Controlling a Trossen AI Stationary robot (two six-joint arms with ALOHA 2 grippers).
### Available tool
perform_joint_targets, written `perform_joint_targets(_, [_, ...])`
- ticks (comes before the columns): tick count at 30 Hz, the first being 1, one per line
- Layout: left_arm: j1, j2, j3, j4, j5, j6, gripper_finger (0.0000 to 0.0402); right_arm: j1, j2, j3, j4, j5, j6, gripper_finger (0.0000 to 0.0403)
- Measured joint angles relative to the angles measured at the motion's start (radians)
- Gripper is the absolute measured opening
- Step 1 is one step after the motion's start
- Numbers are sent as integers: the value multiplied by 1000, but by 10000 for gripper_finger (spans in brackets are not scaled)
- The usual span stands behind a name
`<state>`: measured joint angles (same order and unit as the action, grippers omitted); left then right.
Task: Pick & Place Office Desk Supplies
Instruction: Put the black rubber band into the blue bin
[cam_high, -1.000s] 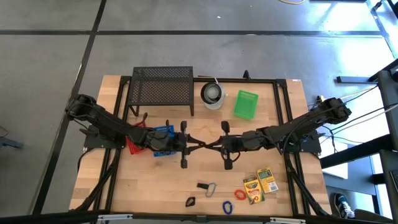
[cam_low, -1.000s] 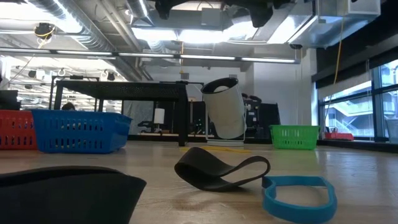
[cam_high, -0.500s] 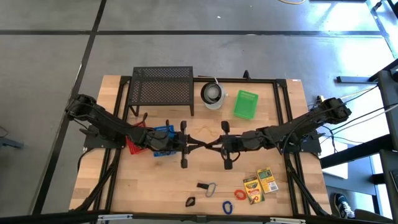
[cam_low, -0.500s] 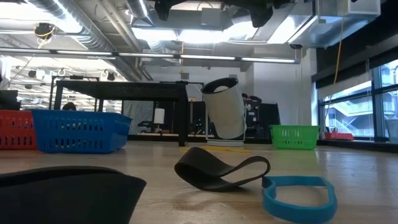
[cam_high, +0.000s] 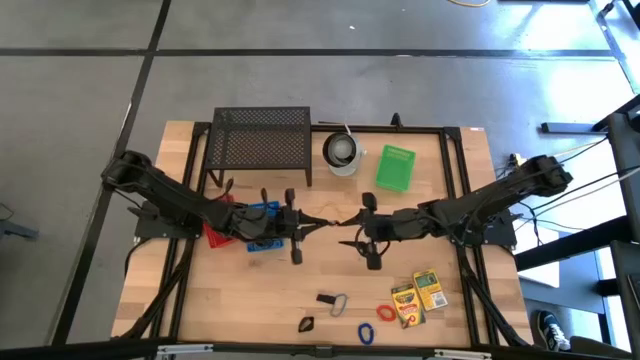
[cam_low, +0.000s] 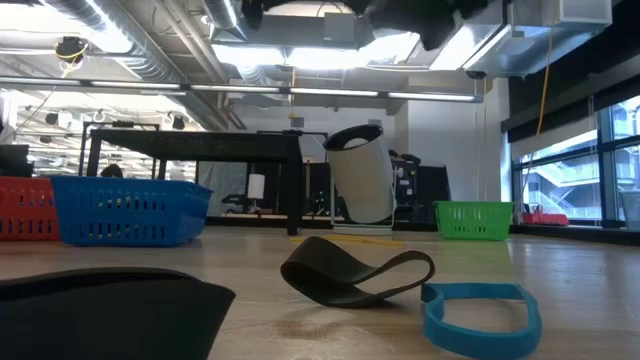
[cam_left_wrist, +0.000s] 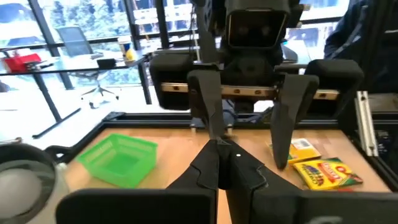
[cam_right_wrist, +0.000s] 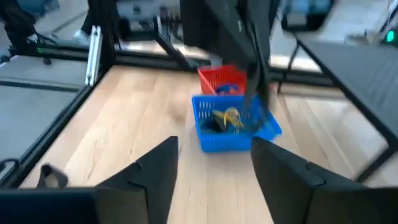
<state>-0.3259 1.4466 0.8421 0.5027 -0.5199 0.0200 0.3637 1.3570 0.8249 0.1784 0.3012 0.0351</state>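
My two grippers face each other above the table's middle. My left gripper (cam_high: 322, 224) is shut, level, its tips (cam_left_wrist: 219, 146) toward the right arm. In the right wrist view a thin dark band (cam_right_wrist: 260, 93) hangs below those tips, blurred. My right gripper (cam_high: 350, 232) stands open just right of them, its two fingers (cam_left_wrist: 283, 118) spread and nothing between them (cam_right_wrist: 211, 162). More supplies lie near the front edge: crayon boxes (cam_high: 418, 295), a red band (cam_high: 385, 312), a blue band (cam_low: 480, 315), a black band (cam_low: 355, 275) and a silver clip (cam_high: 335, 300). My left gripper pinches the thin dark band at its upper end (cam_right_wrist: 249, 43) between its shut fingertips, coming level from the table's left. The band hangs slack below the tips, clear of the table. The left fingers themselves hide the pinch point in the left wrist view.
A blue basket (cam_high: 262, 225) with yellow items and a red basket (cam_high: 215, 236) sit under the left arm. At the back stand a black mesh rack (cam_high: 260, 140), a white cup (cam_high: 342, 152) and a green basket (cam_high: 394, 167).
My right gripper has opened, let go at the meeting point, and drawn back a little toward the table's right edge. My left gripper has moved slightly toward the back.
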Motion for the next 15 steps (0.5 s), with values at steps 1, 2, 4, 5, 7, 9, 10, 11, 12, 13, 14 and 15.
perform_joint_targets(1, [1,-9,0,-13,-7,0,4,0,-16,0,-34,8,21,214])
perform_joint_targets(2, [1,-19,0,-33,-21,-4,4,0,-33,0,-75,20,45,218])
perform_joint_targets(4, [1,-42,0,-111,-76,-17,4,1,-65,0,-161,37,102,223])
perform_joint_targets(5, [1,-54,0,-160,-107,-36,4,1,-77,0,-196,47,131,223])
perform_joint_targets(7, [1,-79,0,-290,-163,-108,4,1,-97,0,-277,66,184,222])
perform_joint_targets(9, [1,-101,0,-438,-198,-215,4,1,-103,0,-321,81,227,218])
perform_joint_targets(10, [1,-114,0,-519,-207,-274,4,1,-103,0,-345,88,244,216])
perform_joint_targets(11, [1,-124,0,-596,-209,-336,4,1,-103,0,-364,95,250,214])
perform_joint_targets(12, [1,-134,0,-667,-210,-399,4,1,-101,0,-370,102,253,211])
perform_joint_targets(13, [1,-144,0,-750,-210,-468,4,1,-97,0,-370,106,253,209])
perform_joint_targets(14, [1,-149,0,-826,-208,-536,4,0,-95,0,-374,109,253,207])
perform_joint_targets(15, [1,-151,0,-891,-199,-603,4,0,-95,0,-380,110,249,204])
